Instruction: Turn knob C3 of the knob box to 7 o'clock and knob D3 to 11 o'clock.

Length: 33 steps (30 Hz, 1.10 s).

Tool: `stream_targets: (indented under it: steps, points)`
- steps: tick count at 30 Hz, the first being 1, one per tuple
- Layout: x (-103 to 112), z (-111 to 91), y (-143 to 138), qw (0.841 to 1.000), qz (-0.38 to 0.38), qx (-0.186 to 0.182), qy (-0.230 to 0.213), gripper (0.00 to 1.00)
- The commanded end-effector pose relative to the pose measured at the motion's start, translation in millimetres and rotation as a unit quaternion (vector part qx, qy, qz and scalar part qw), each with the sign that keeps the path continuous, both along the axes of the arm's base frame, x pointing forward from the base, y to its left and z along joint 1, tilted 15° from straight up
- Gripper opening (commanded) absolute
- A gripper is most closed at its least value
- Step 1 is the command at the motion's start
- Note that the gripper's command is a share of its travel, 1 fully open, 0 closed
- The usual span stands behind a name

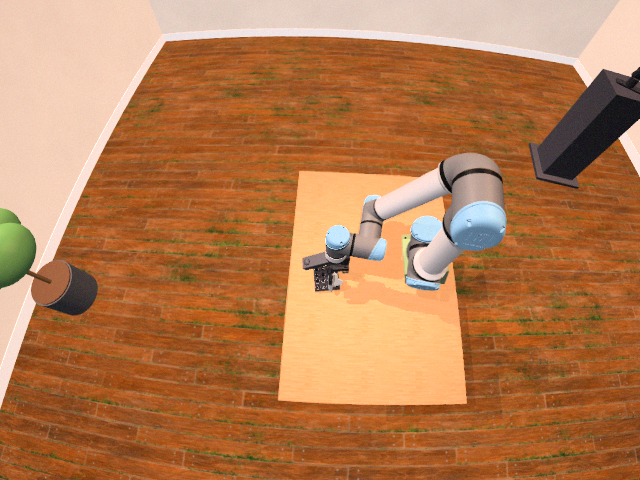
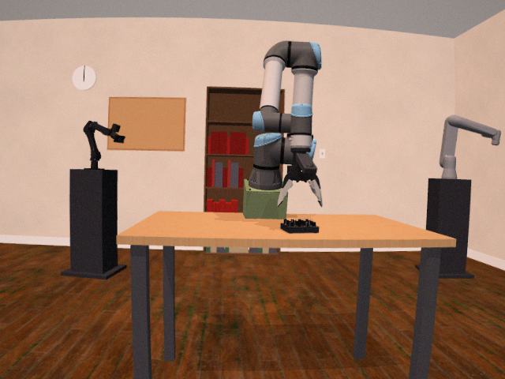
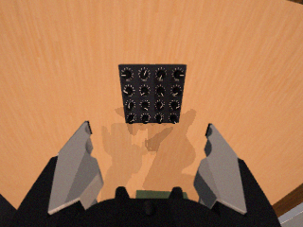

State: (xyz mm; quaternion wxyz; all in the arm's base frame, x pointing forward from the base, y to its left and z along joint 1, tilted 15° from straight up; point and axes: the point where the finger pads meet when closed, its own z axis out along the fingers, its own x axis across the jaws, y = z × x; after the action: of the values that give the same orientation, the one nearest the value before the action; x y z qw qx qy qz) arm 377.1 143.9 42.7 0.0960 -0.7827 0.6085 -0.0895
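Exterior, top and wrist views of a single arm above a wooden surface [image 2: 203, 232]. The arm is mounted on a green block [image 2: 260, 204] toward the rear of the surface and is folded high before reaching down, so that the claw [image 2: 299, 196] is suspended above the knob box [image 2: 299, 226] without touching it; a clear gap is seen between the fingertips and the knobs.

The claw is spread to its full width and nothing is held between its two pale fingers (the pair is seen at 7 and 5 o'clock in the wrist view, well apart, with only bare wood and shadow between them).

In the wrist view the knob box [image 3: 152, 95] is placed just above centre, at about 12 o'clock from the claw [image 3: 147, 175]. It is a flat black square on which sixteen small knobs are arranged in four rows of four, each ringed by faint white marks. The pointer positions are too small to be read, and the socket side cannot be told.

In the top view the knob box [image 1: 323, 280] is found near the left long edge of the surface [image 1: 372, 361], partly covered by the wrist.
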Motion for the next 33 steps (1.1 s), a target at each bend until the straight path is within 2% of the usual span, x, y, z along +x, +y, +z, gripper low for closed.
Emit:
stream_targets:
  steps: [1, 33]
  points:
    - [0.3, 0.4, 0.0, 1.000, 0.000, 0.000, -0.001, 1.00]
    - [-2.7, -0.5, -0.9, 1.000, 0.000, 0.000, -0.001, 1.00]
